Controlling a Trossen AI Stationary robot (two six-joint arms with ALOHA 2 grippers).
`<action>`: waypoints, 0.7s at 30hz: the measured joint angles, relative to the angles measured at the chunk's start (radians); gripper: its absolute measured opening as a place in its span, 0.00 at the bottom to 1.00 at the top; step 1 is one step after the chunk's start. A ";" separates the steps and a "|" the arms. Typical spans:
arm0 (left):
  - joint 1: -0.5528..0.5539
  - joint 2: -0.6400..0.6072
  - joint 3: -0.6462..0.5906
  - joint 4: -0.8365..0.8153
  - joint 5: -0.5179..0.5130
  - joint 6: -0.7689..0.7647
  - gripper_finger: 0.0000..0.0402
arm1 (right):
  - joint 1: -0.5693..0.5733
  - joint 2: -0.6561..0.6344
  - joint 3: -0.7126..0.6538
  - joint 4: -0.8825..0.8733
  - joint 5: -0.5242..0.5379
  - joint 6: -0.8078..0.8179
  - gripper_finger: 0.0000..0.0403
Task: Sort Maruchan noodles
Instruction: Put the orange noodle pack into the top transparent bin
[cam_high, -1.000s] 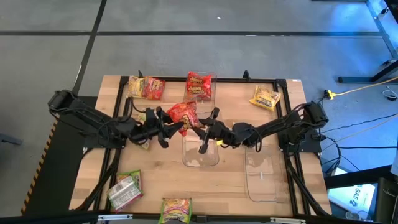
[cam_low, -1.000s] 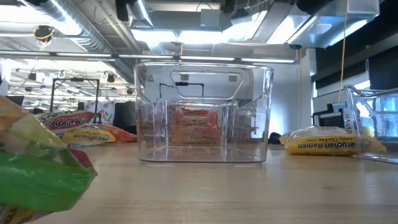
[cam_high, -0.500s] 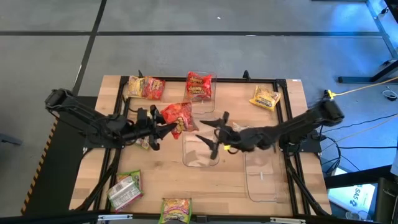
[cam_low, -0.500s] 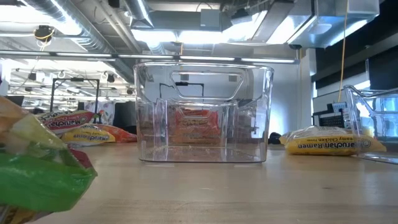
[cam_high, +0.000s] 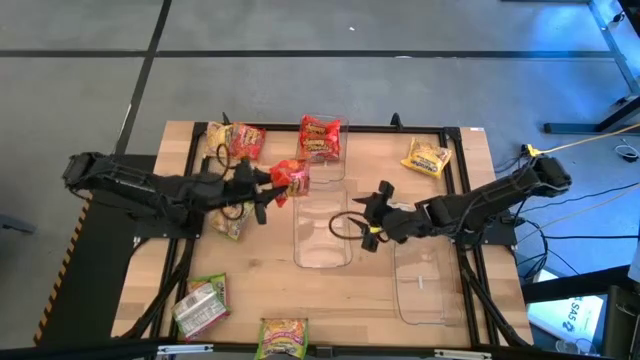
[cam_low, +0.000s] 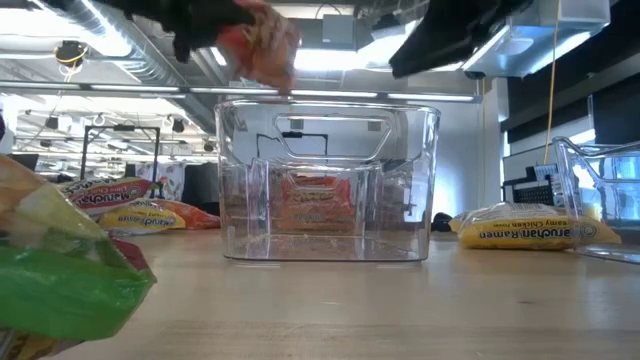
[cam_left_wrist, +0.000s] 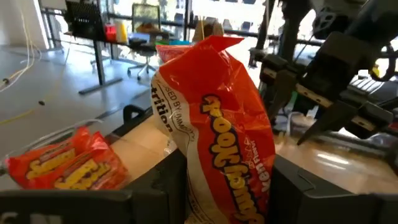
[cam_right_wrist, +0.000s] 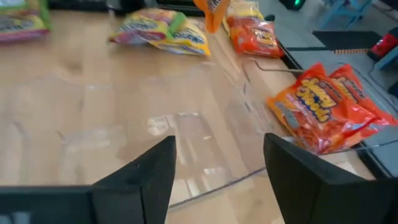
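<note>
- Here, the left gripper (cam_high: 272, 186) pinches a red noodle packet (cam_high: 291, 178) aloft, just short of the clear bin (cam_high: 322, 238), presumably for sorting.
- The right gripper (cam_high: 357, 222) hovers spread above that bin, empty.

The wooden table (cam_high: 250, 290) carries three clear bins: one (cam_high: 322, 215) at its centre, one behind it, another (cam_high: 424, 280) toward the right edge. Red packets (cam_high: 236, 141) lie near the far-left corner, a yellow packet (cam_high: 427, 157) near the far-right corner, and green-pink packets (cam_high: 201, 305) and (cam_high: 283, 336) along the near edge.
</note>
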 joint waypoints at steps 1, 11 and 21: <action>0.040 0.005 0.006 -0.018 0.044 0.000 0.36 | -0.018 0.000 -0.009 0.011 -0.017 -0.018 0.53; 0.427 0.197 0.356 -0.455 0.363 0.172 0.36 | -0.205 -0.008 -0.016 0.014 -0.162 -0.191 0.48; 0.638 0.570 0.756 -0.828 0.598 0.398 0.34 | -0.289 -0.008 -0.054 0.011 -0.437 -0.132 0.48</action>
